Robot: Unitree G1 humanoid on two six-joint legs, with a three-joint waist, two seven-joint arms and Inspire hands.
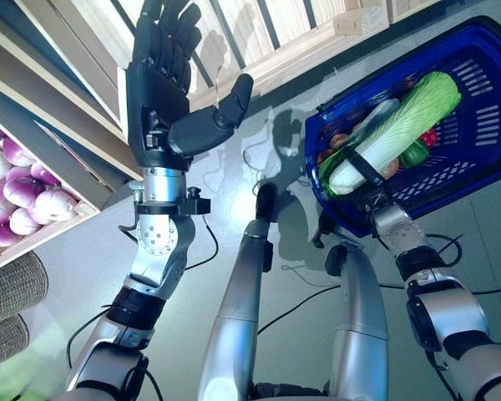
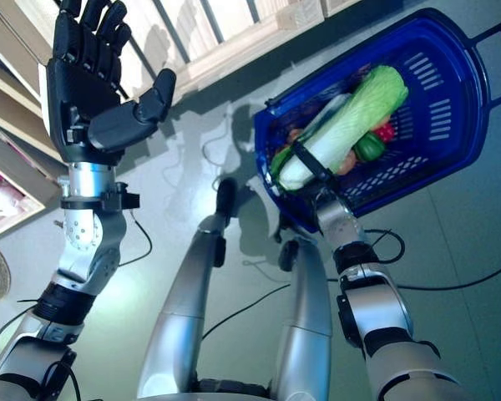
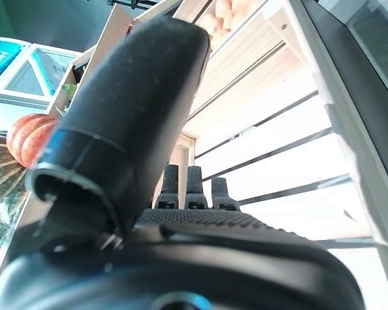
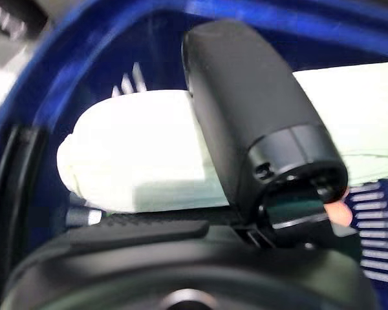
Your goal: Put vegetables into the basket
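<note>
In the blue basket (image 1: pixel 484 125) lies 1 long cabbage (image 1: pixel 401 125), its long axis diagonal, stalk end toward the right robot hand (image 4: pixel 258 129), whose thumb rests on it; whether its fingers grip, I cannot tell. The left robot hand (image 1: pixel 163 92), spread and empty, is raised by the wooden shelf (image 1: pixel 67 109), nearer the onions (image 1: pixel 21 188).

Hidden and cut-off parts

The right hand (image 1: pixel 366 177) reaches over the blue basket's (image 1: pixel 484 142) near rim; its fingers lie hidden beneath the napa cabbage (image 1: pixel 397 129), so their curl cannot be told. Small vegetables under the cabbage are mostly covered. The basket's far handle and the crate of onions (image 1: pixel 17 188) are cut by picture edges.
</note>
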